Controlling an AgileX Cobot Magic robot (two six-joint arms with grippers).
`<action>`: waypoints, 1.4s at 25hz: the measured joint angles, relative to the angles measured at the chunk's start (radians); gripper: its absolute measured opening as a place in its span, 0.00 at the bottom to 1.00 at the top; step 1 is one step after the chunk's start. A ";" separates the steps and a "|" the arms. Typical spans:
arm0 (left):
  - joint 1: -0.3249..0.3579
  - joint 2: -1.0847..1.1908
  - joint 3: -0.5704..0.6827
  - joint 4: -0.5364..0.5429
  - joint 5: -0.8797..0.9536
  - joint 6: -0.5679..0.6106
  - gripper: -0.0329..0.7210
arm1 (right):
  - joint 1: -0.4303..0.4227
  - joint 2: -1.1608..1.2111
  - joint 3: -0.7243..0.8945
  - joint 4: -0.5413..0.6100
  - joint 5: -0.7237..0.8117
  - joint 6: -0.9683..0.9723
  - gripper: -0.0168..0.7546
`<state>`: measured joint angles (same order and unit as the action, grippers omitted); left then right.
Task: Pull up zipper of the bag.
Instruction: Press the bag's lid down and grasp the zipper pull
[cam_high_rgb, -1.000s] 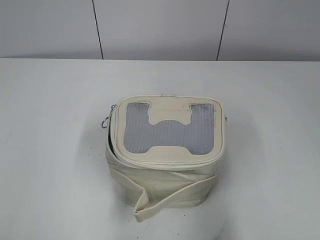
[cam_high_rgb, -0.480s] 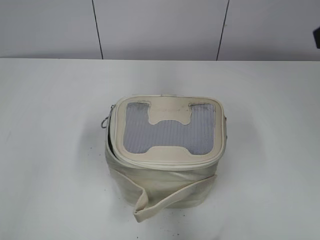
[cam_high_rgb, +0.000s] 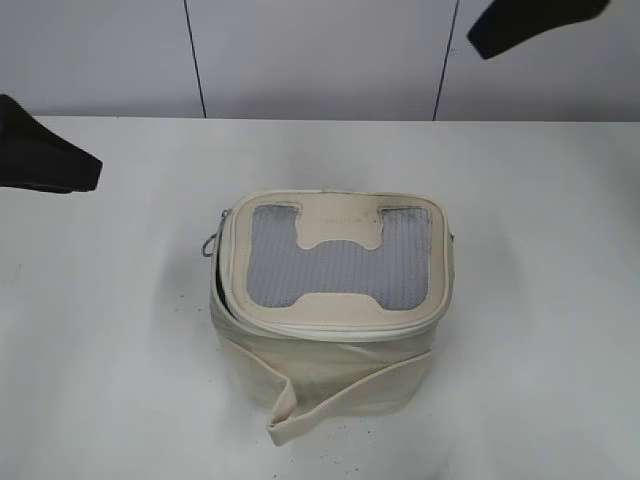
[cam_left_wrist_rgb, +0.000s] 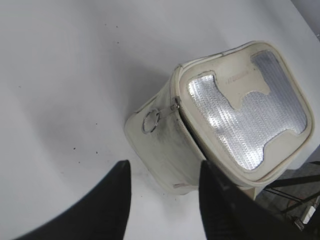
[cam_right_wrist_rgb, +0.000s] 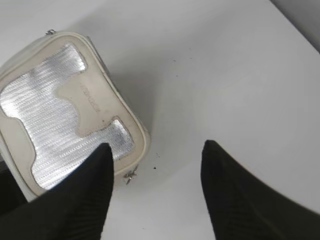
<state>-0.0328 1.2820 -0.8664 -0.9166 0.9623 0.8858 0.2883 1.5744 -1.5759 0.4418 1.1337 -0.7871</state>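
A white table carries the boxy cream fabric bag at its centre, the rounded-rectangle mesh lid's long axis running left-right. Left gripper and right gripper hover spread wide, empty. The zipper rims the lid, its silver ring pull hanging leftward.

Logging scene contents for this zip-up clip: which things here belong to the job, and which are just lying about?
Part of the job:
- bag
- zipper with its ring pull, on the bag's left side
- left gripper, open, clear of the bag
- right gripper, open, clear of the bag

Just there:
- white table; nothing else lies on it
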 joint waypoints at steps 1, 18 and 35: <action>-0.003 0.030 -0.013 -0.001 0.010 0.005 0.51 | 0.012 0.038 -0.039 0.008 0.029 -0.003 0.59; -0.154 0.189 -0.061 0.085 -0.046 0.115 0.59 | 0.211 0.530 -0.343 0.104 0.073 -0.054 0.59; -0.154 0.189 -0.062 0.066 -0.121 0.115 0.59 | 0.213 0.647 -0.344 0.182 0.074 -0.131 0.59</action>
<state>-0.1872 1.4707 -0.9288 -0.8502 0.8413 1.0004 0.5008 2.2215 -1.9204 0.6239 1.2078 -0.9182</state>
